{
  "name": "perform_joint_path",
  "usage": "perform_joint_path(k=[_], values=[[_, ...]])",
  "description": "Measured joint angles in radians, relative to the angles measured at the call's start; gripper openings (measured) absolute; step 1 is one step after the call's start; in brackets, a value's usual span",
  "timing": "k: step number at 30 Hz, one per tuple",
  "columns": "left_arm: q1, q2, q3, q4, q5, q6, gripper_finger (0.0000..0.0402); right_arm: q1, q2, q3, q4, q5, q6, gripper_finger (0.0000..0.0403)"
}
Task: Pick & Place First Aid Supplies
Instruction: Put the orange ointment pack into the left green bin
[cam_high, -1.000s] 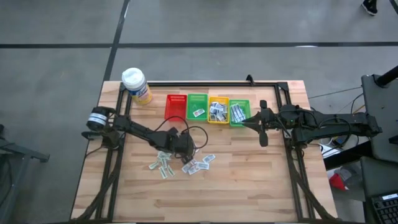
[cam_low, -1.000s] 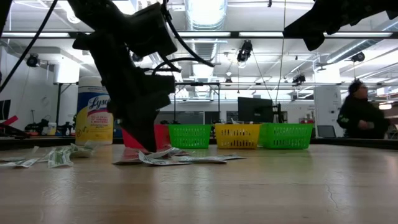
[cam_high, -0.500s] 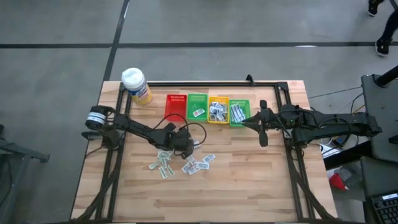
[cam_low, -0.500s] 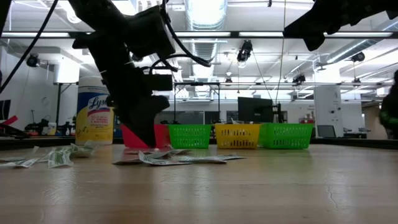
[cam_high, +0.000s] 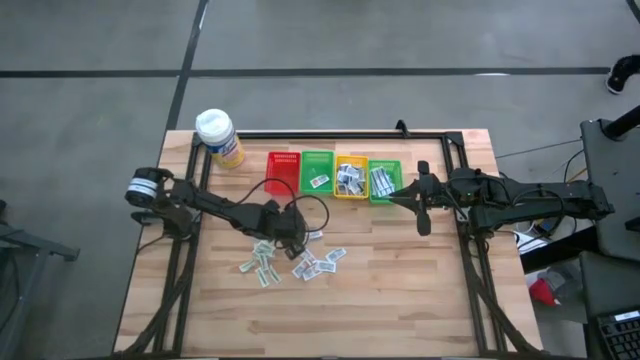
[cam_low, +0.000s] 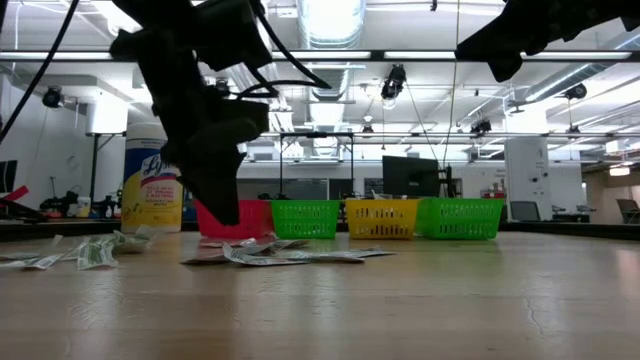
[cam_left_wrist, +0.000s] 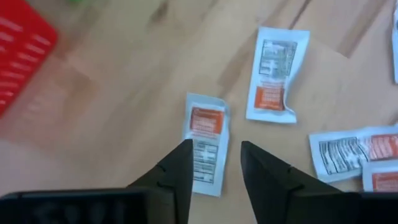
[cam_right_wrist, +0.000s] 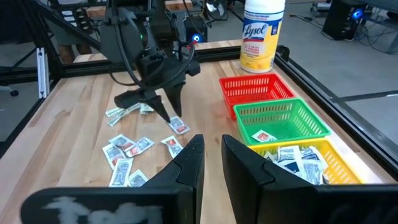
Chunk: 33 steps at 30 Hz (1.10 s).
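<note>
The wooden table (cam_high: 400, 290) sat on a grey workshop floor, with a row of baskets along its far side. And there were the first aid supplies (cam_high: 300, 262), a scatter of small white packets lying flat on the wood just in front of the red basket (cam_high: 282, 171), with more already sorted into the green, yellow and second green baskets beside it. One packet with an orange panel (cam_left_wrist: 205, 143) lay directly ahead of the left gripper (cam_high: 284, 232), lined up with the gap between its fingers but not touched by either; it rested loose on the table. The jaws stood parted with nothing in them, apparently poised for a pick out of the pile. The right gripper (cam_high: 421, 194) waited beyond the last green basket (cam_high: 385, 180), on the side away from the red one, jaws narrow with a slim gap, empty. A yellow wipes bottle (cam_high: 219, 137) stood past the red basket, at the table's far corner.
</note>
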Motion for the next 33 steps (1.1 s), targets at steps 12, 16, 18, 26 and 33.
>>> perform_joint_path(k=[12, 16, 18, 26, 33], values=[[0.007, 0.008, 0.0, 0.121, 0.003, -0.022, 0.0162, 0.0, 0.0, 0.0, 0.0, 0.0, -0.007, 0.0052], [0.021, 0.009, 0.0, 0.133, -0.016, -0.107, 0.0163, 0.0, 0.0, 0.0, 0.0, 0.0, -0.007, 0.0052], [0.028, 0.009, 0.0, 0.132, -0.017, -0.148, 0.0163, 0.0, 0.0, 0.0, 0.0, 0.0, -0.008, 0.0052], [0.041, 0.009, 0.003, 0.132, -0.004, -0.278, 0.0162, 0.0, 0.0, 0.0, 0.0, 0.0, -0.008, 0.0052], [0.043, 0.024, 0.056, 0.132, 0.056, -0.307, 0.0161, 0.0, 0.0, 0.0, 0.001, 0.0, -0.008, 0.0052]])
